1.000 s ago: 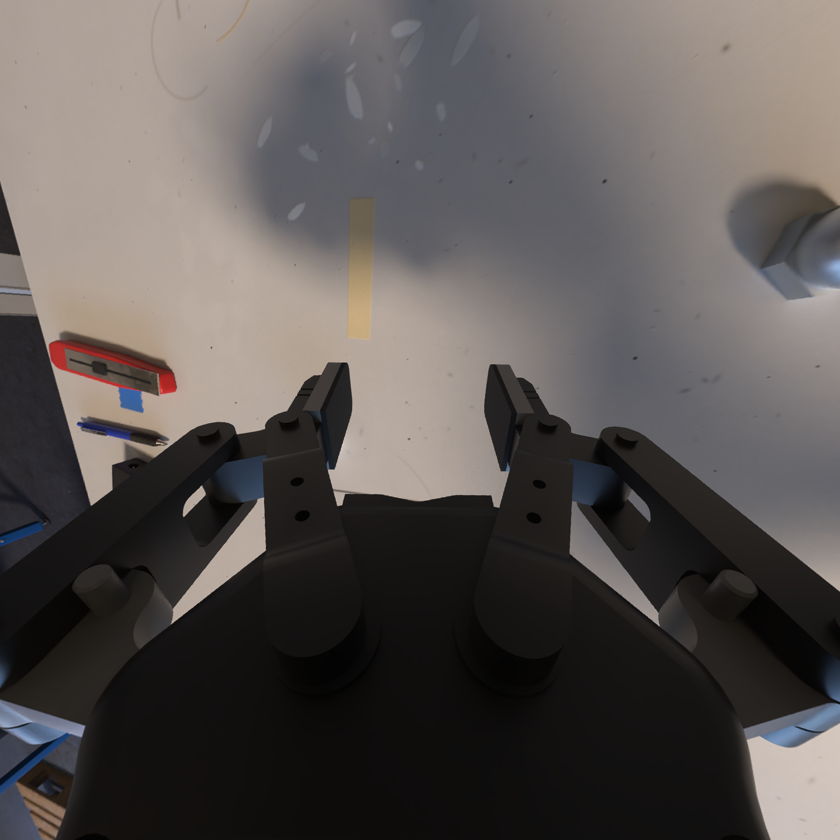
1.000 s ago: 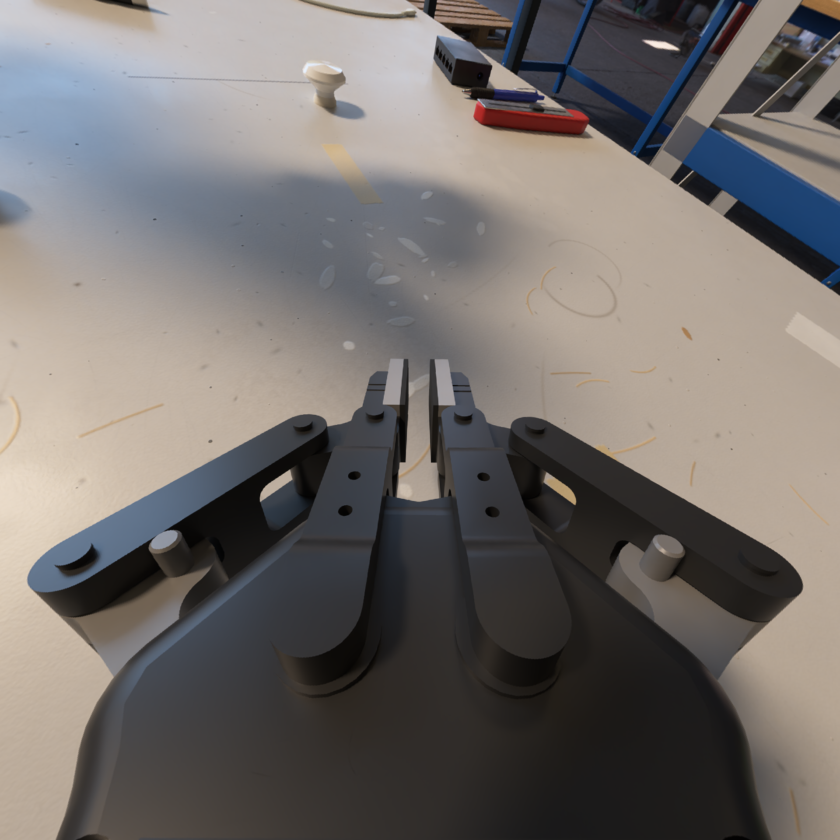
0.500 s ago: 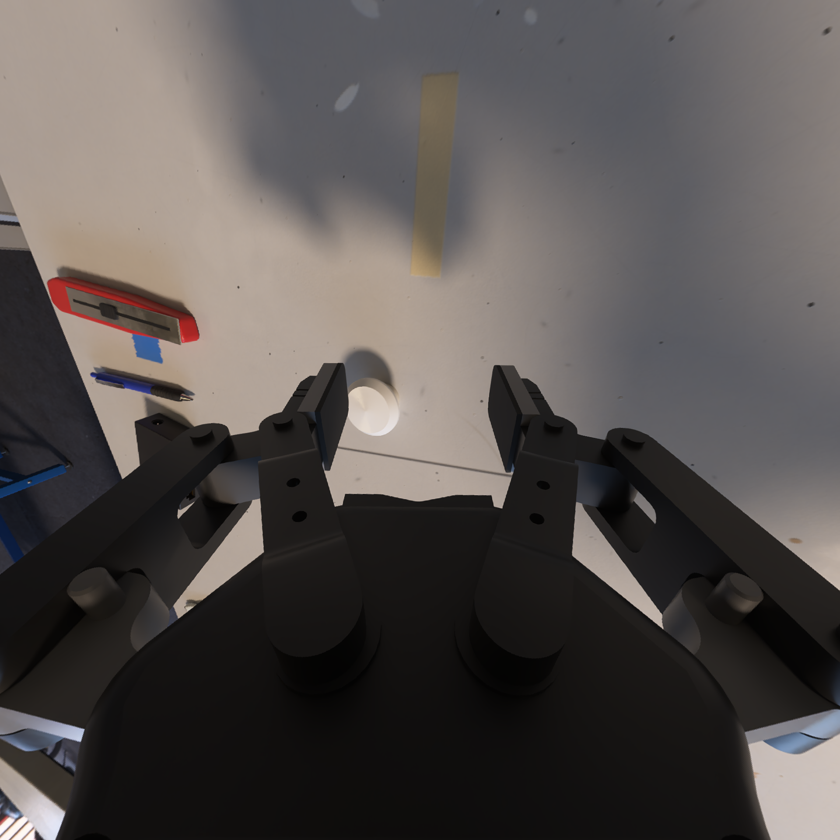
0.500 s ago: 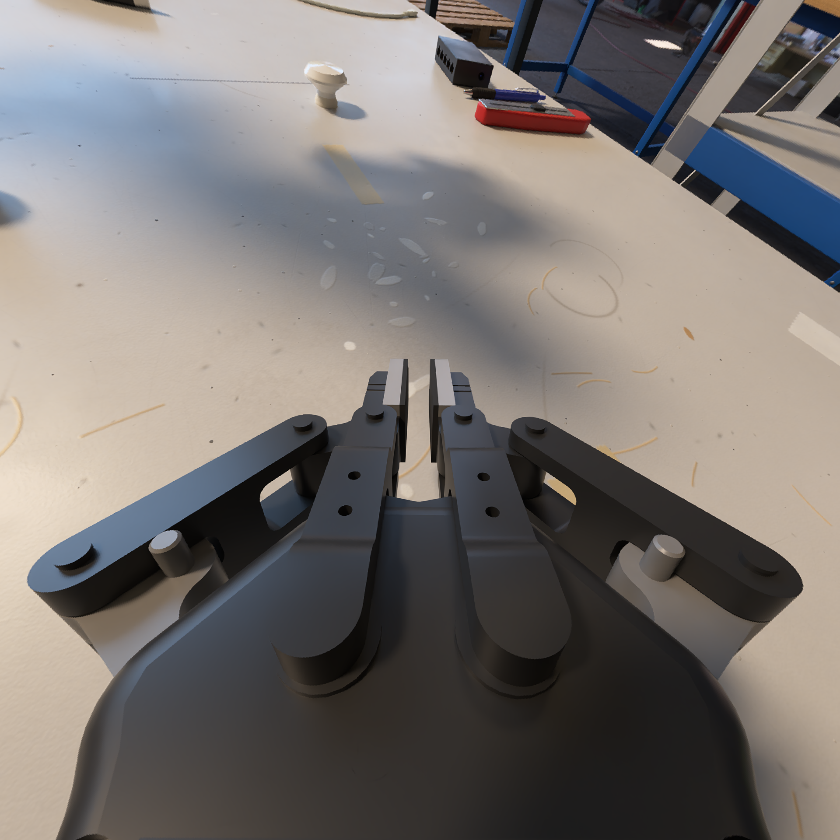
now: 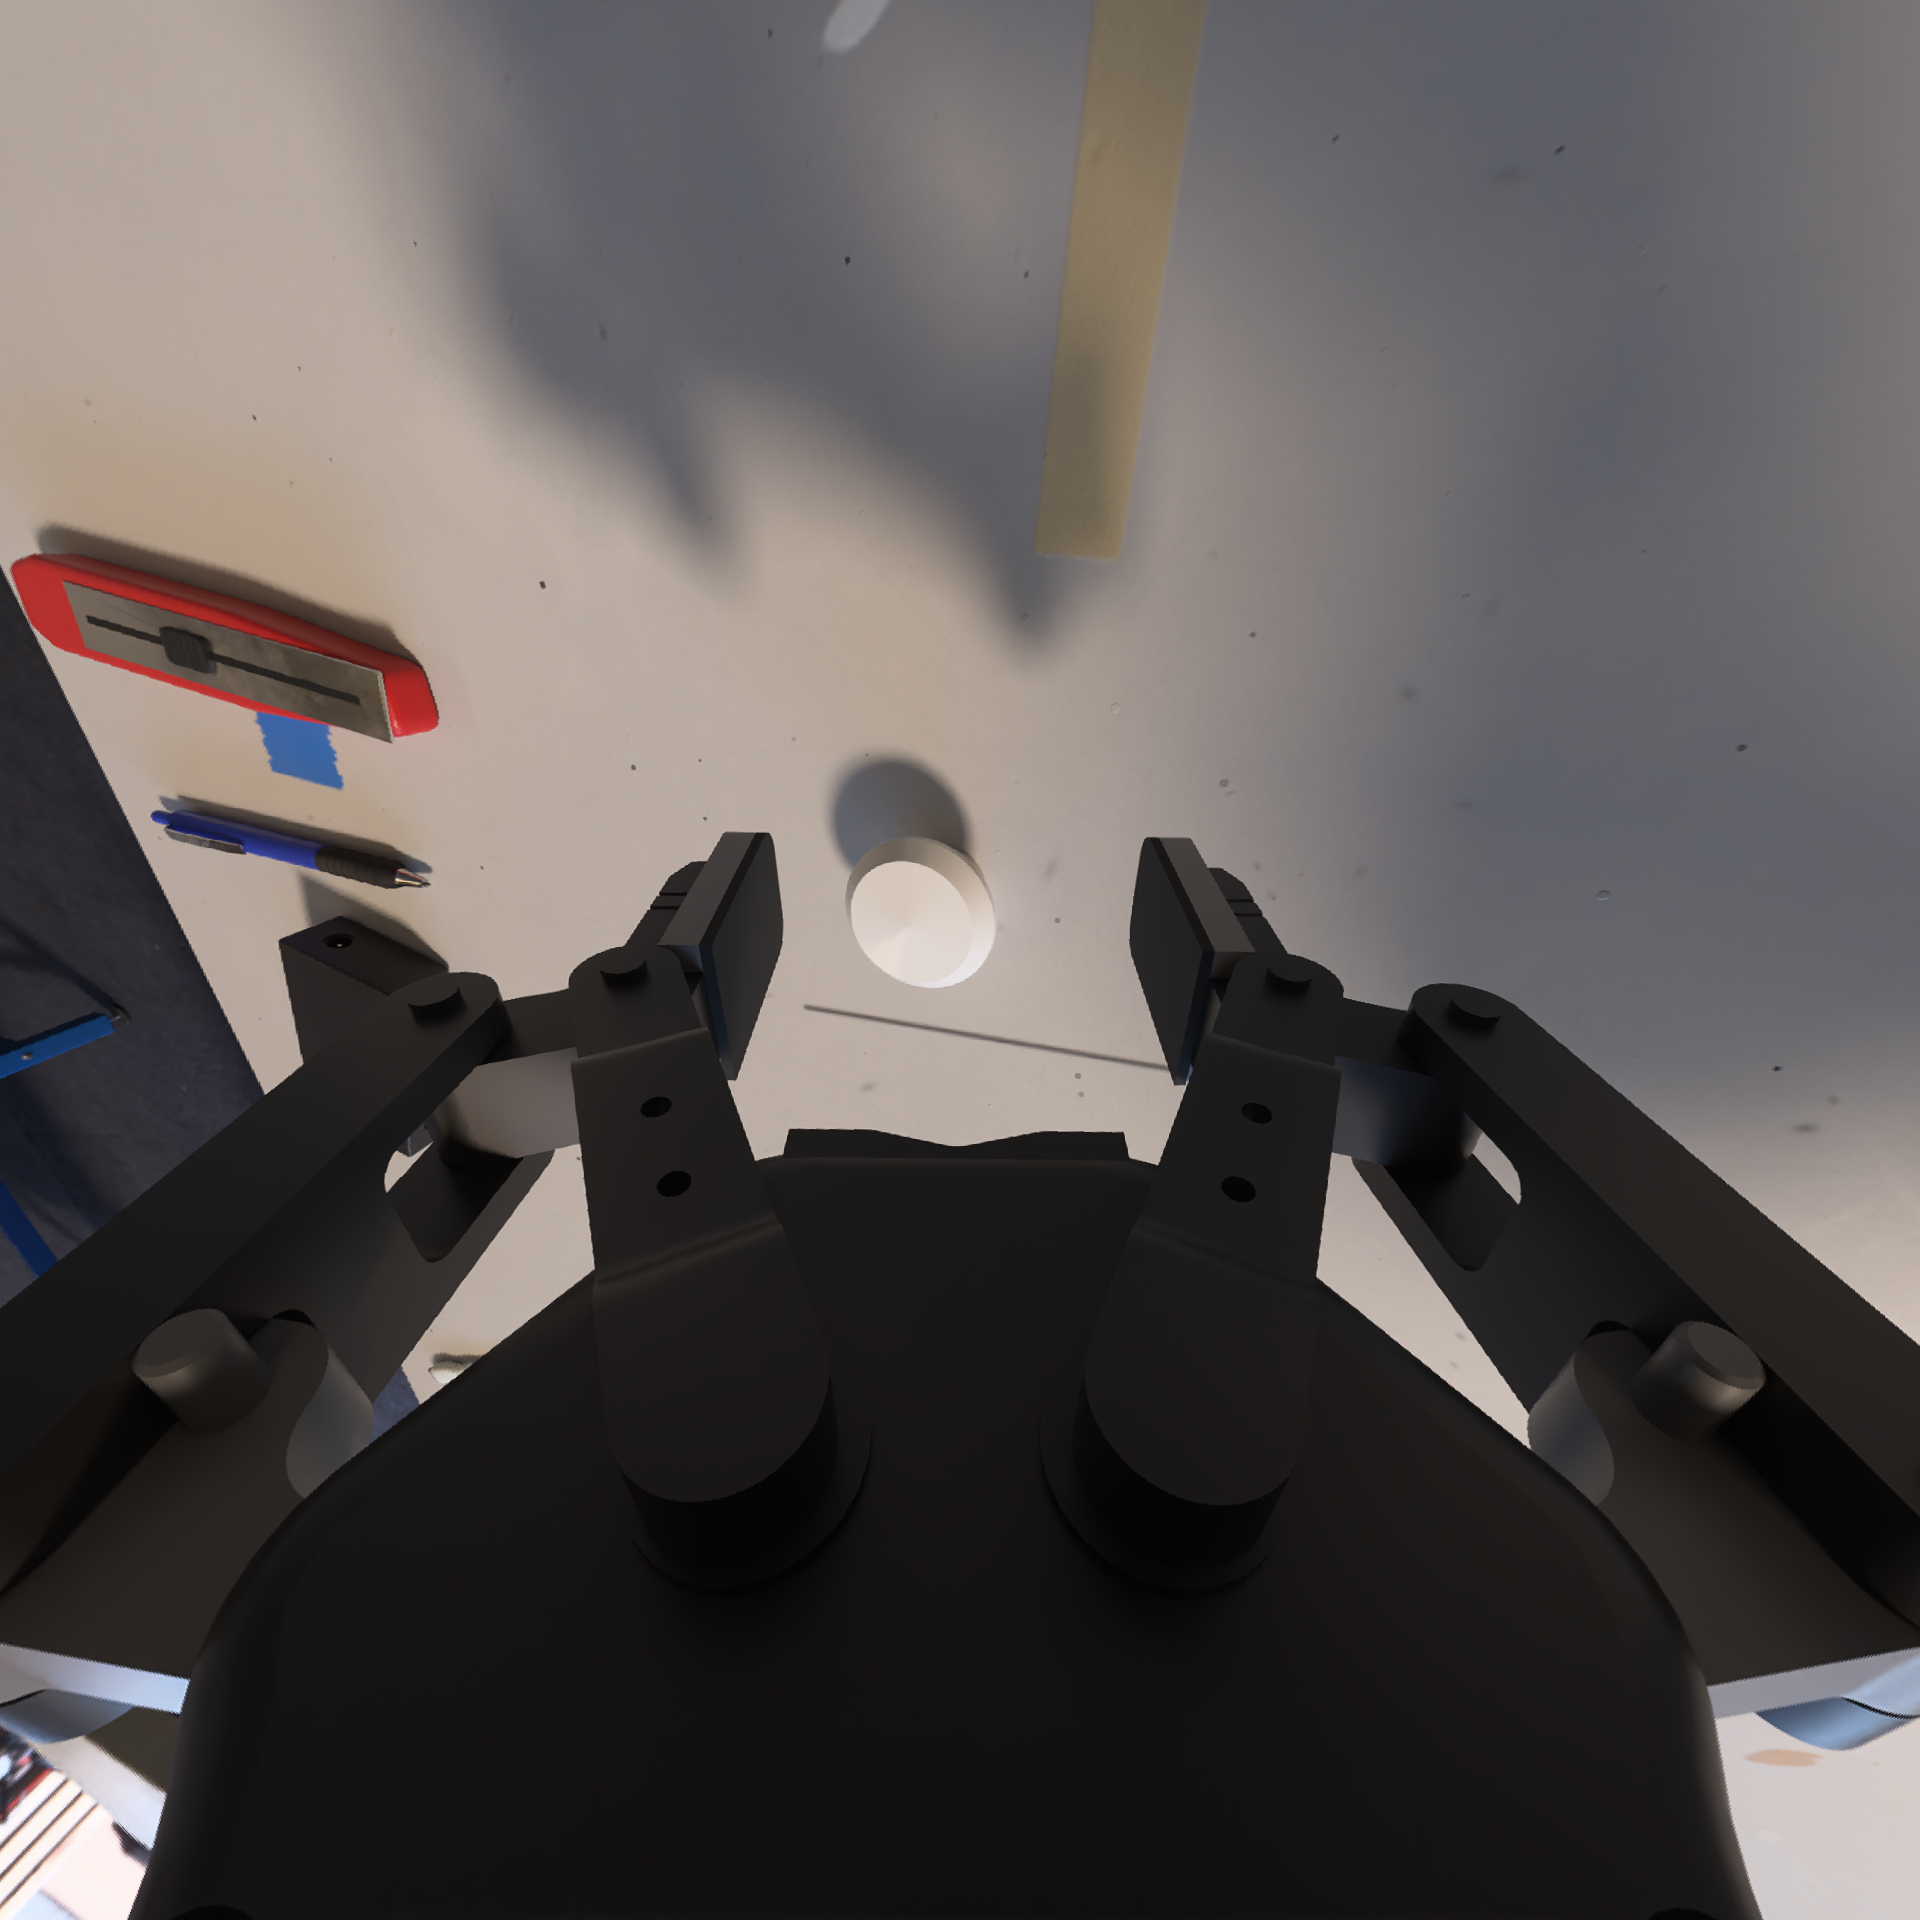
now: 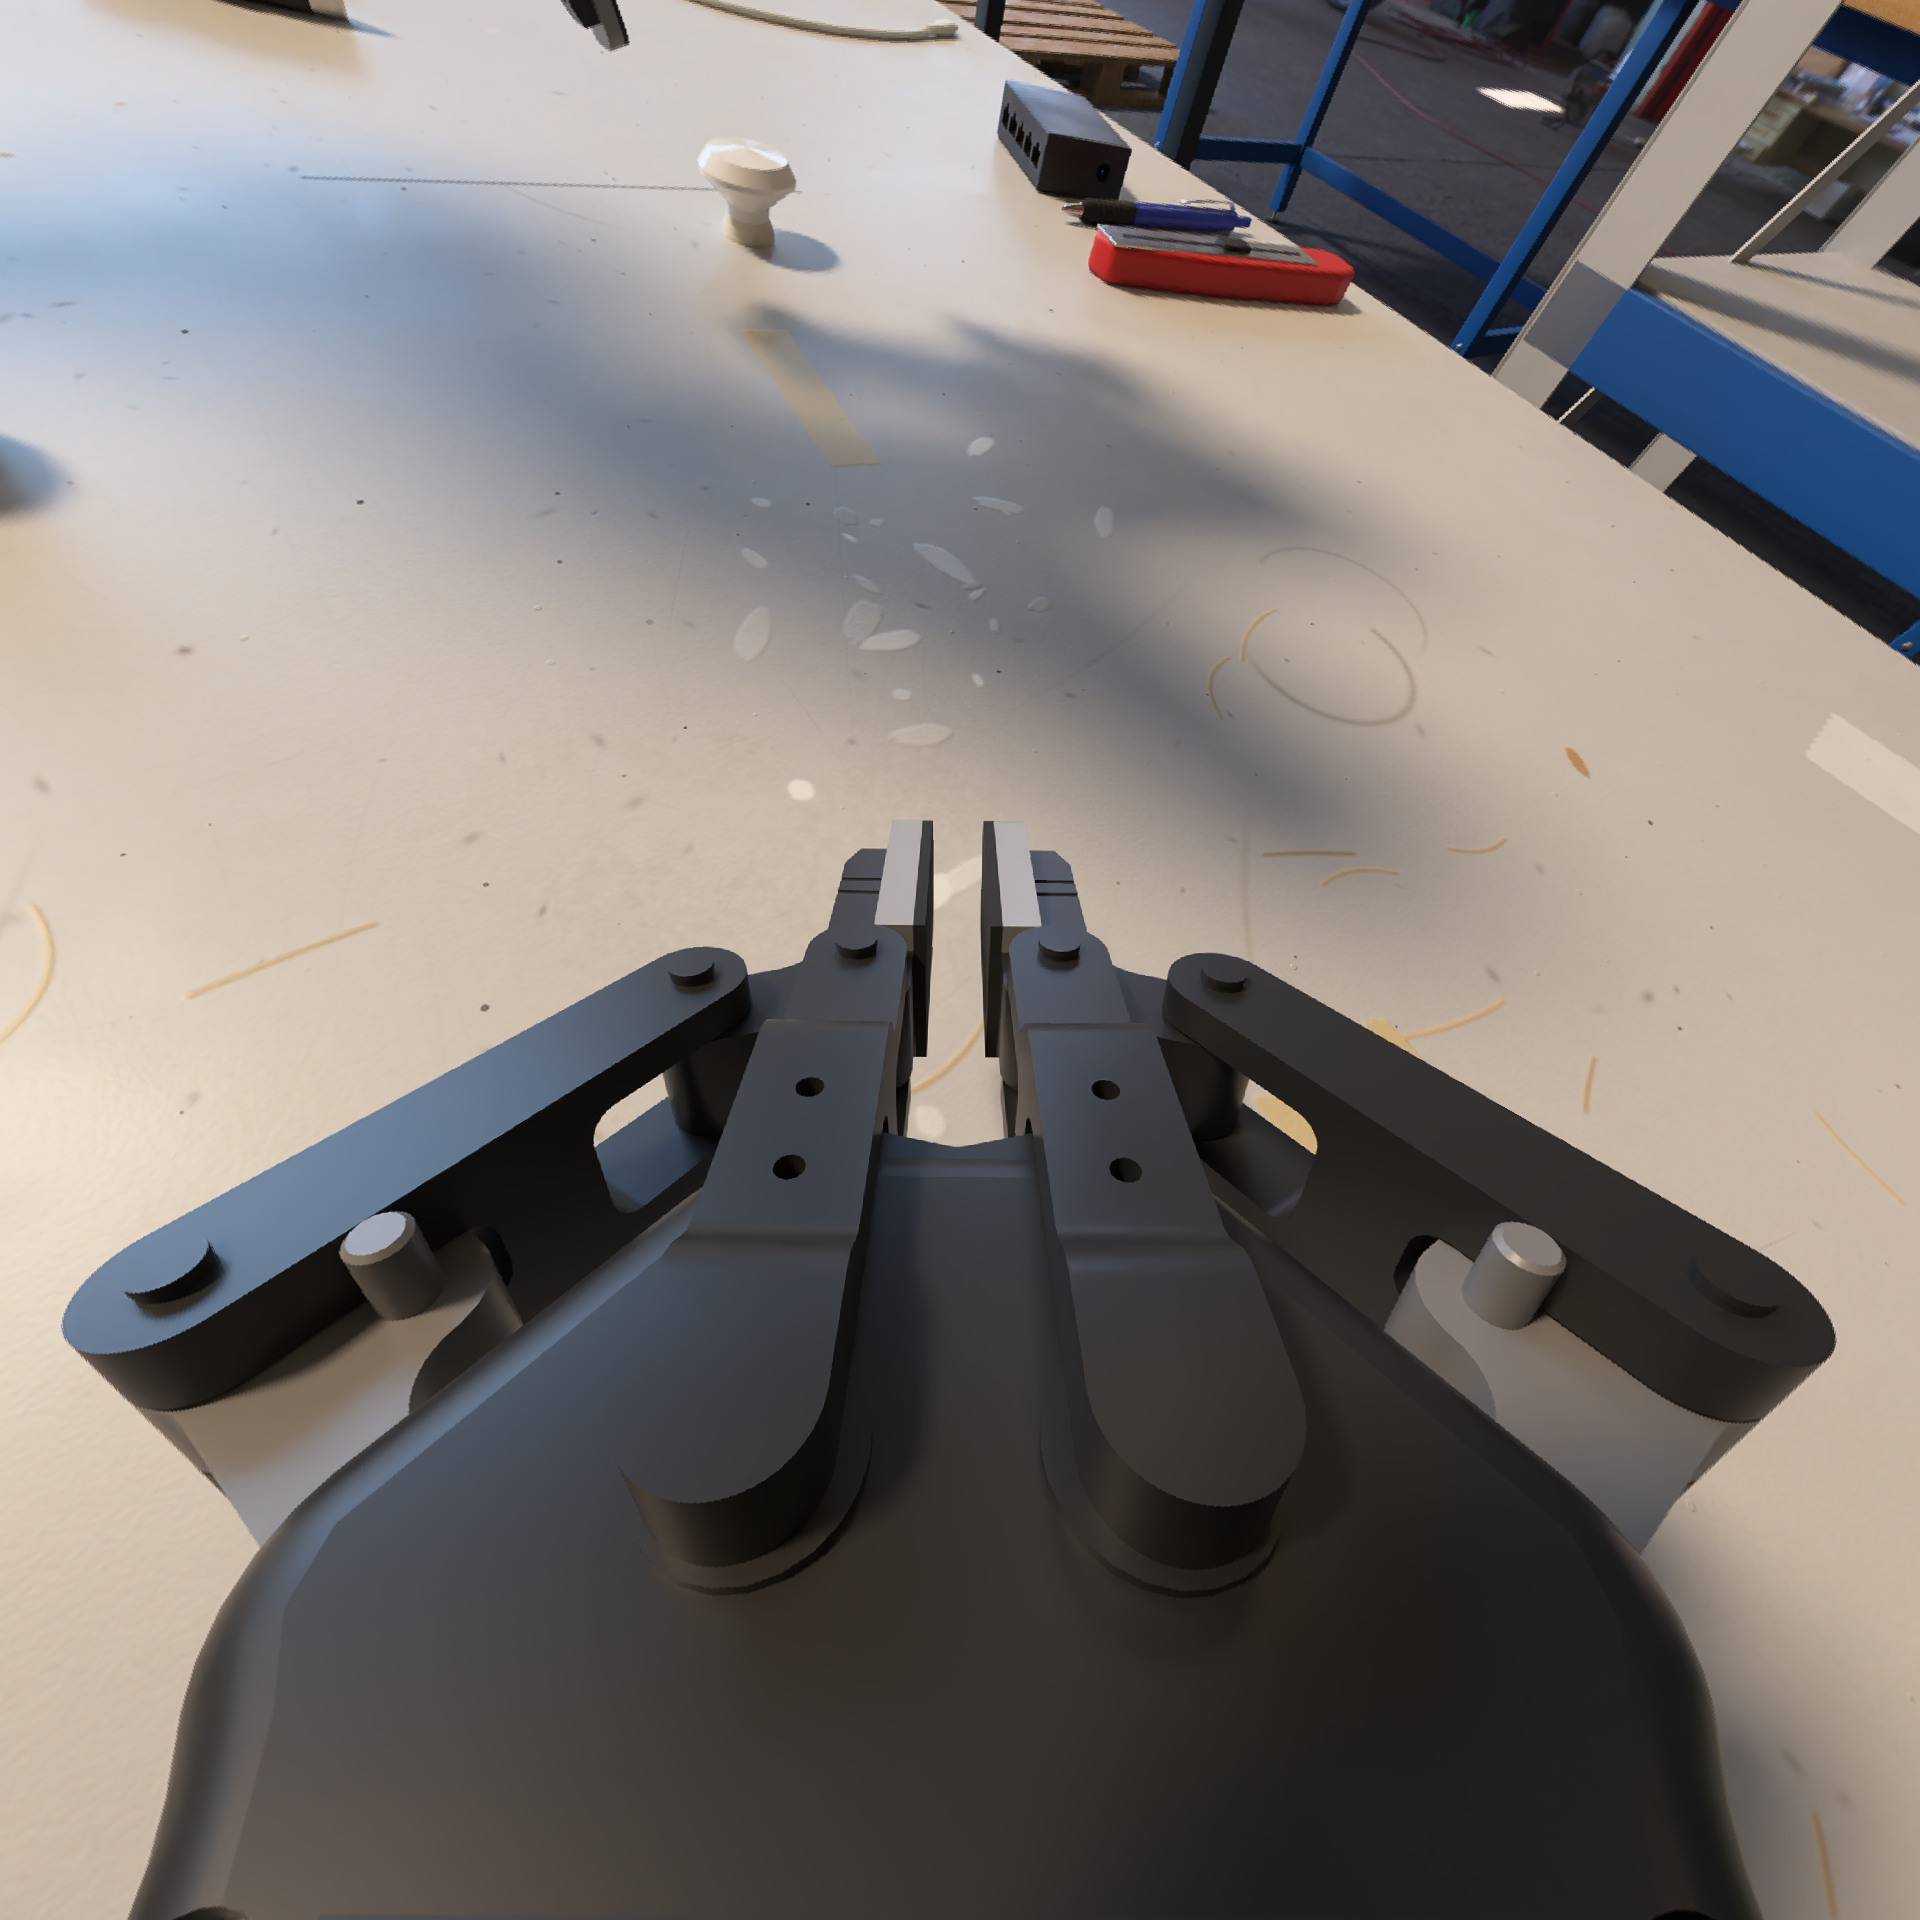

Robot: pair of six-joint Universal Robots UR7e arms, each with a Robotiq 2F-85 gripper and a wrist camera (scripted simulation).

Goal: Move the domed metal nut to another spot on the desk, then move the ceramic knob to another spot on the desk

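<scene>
The ceramic knob [image 5: 920, 914] is white and stands upright on the pale desk [image 5: 1455, 623]. Seen from above, it sits between my left gripper's fingers, closer to the left finger. My left gripper [image 5: 956, 925] is open and empty, above the knob and not touching it. The knob also shows far ahead in the right wrist view [image 6: 748, 187]. My right gripper [image 6: 958, 873] is shut and empty, low over the desk. The domed metal nut is in neither view.
A red utility knife [image 5: 223, 649], a blue pen [image 5: 281, 847] and a black box [image 5: 332, 987] lie by the desk's edge, left of the knob. A tan tape strip [image 5: 1117, 281] lies beyond it. Blue shelving [image 6: 1714, 395] stands past the desk edge.
My left gripper has travelled over the desk to the knob, which now lies between its open fingers. The nut has left its view. The right gripper has not moved.
</scene>
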